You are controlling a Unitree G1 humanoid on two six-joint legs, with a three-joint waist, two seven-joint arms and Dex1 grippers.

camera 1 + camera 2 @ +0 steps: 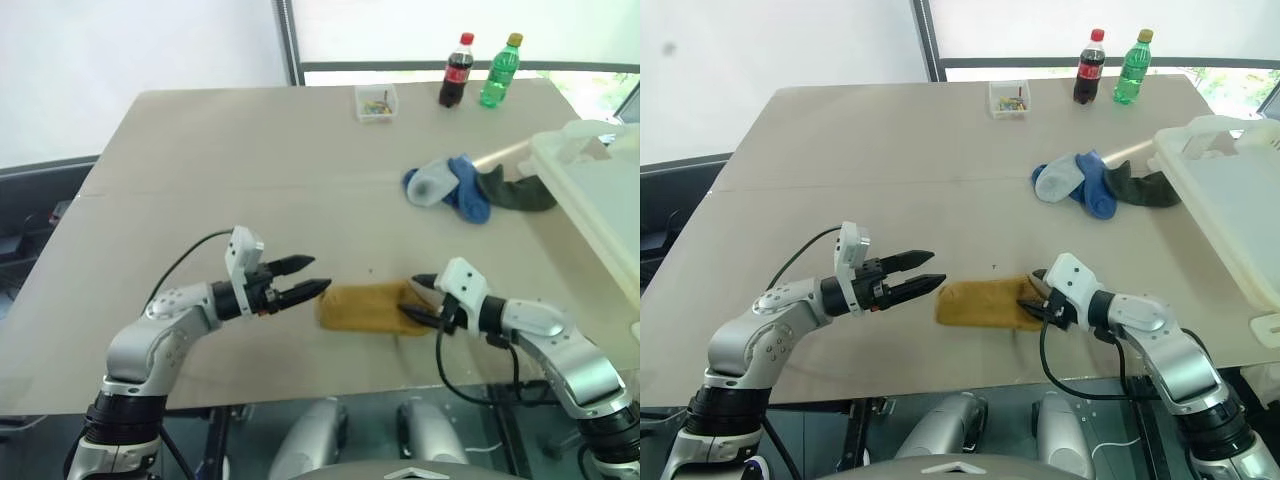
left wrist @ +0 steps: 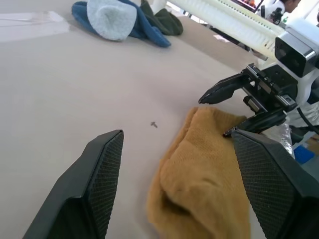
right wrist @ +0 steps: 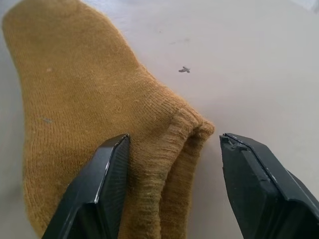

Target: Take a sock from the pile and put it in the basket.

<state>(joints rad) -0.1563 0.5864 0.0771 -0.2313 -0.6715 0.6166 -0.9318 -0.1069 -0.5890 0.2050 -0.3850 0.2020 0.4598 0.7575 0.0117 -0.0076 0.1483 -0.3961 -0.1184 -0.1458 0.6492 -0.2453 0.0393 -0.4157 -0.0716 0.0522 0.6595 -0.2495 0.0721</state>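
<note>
- Step: grasping yellow sock (image 1: 365, 307), apart from pile (image 1: 470, 187).
- Right gripper (image 1: 418, 299): jaws spread around cuff, unclosed.
- Left gripper (image 1: 305, 277): spread, empty.
- Next: pinch, lift, carry to basket (image 1: 590, 200).

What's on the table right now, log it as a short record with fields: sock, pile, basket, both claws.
sock: mustard yellow sock lying flat on the table, apart from the pile
pile: pale blue-white, royal blue and dark socks, beside the basket
basket: white basket at the table's right edge
left claw: left claw open, at the sock's near end, holding nothing
right claw: right claw open, fingers straddling the sock's cuff
other: two bottles, small clear box
</note>
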